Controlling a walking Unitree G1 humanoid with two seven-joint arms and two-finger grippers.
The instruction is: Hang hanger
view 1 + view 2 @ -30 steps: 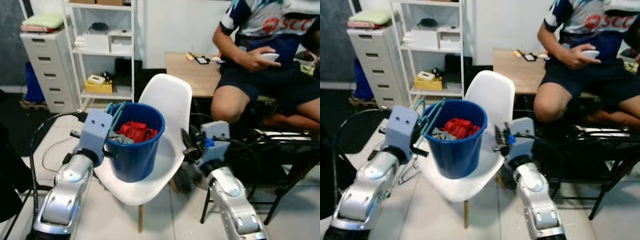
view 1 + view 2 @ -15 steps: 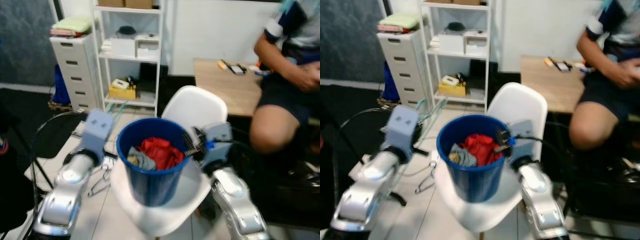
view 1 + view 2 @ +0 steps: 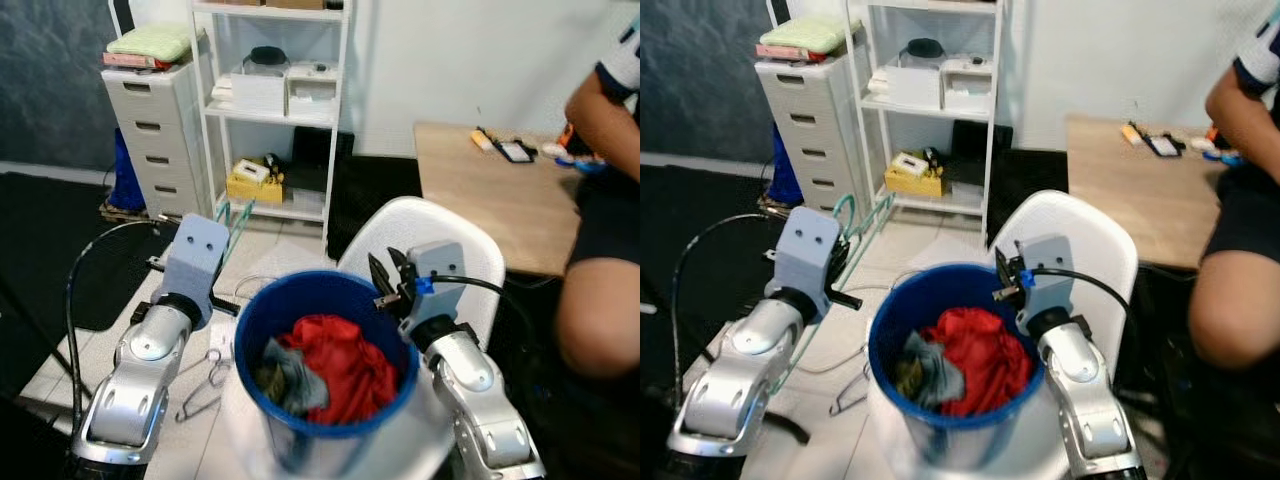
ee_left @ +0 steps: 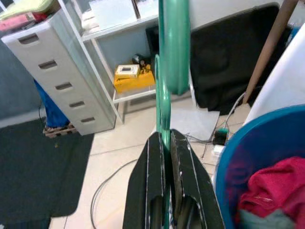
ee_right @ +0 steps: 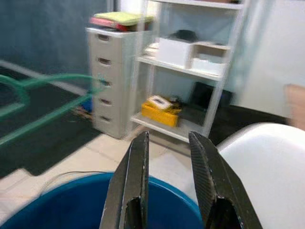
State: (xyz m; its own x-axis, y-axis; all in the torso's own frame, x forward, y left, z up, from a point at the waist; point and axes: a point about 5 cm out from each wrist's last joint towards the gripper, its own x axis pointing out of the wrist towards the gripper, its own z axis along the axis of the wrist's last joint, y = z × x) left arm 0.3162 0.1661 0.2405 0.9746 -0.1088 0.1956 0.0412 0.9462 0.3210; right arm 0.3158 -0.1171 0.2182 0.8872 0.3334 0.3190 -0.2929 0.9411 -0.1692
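A green plastic hanger (image 4: pixel 172 52) is held by my left gripper (image 4: pixel 165 137), whose fingers are shut on its lower bar. In the eye views the hanger (image 3: pixel 848 215) pokes up past the left wrist box, left of a blue bucket (image 3: pixel 320 300) of red and grey clothes on a white chair (image 3: pixel 455 245). My right gripper (image 5: pixel 169 138) stands open with nothing between its fingers, just above the bucket's far right rim (image 3: pixel 385 272). The hanger (image 5: pixel 47 112) also crosses the right wrist view.
A white shelf rack (image 3: pixel 275 110) and a grey drawer unit (image 3: pixel 155 130) stand ahead by the wall. A wooden table (image 3: pixel 500 195) and a seated person (image 3: pixel 600 230) are on the right. Wire hangers (image 3: pixel 205 380) and a cable lie on the floor at left.
The camera has swung left and closed in: the bucket now sits lower and nearer, the person has slid to the right edge. Both grippers keep their state.
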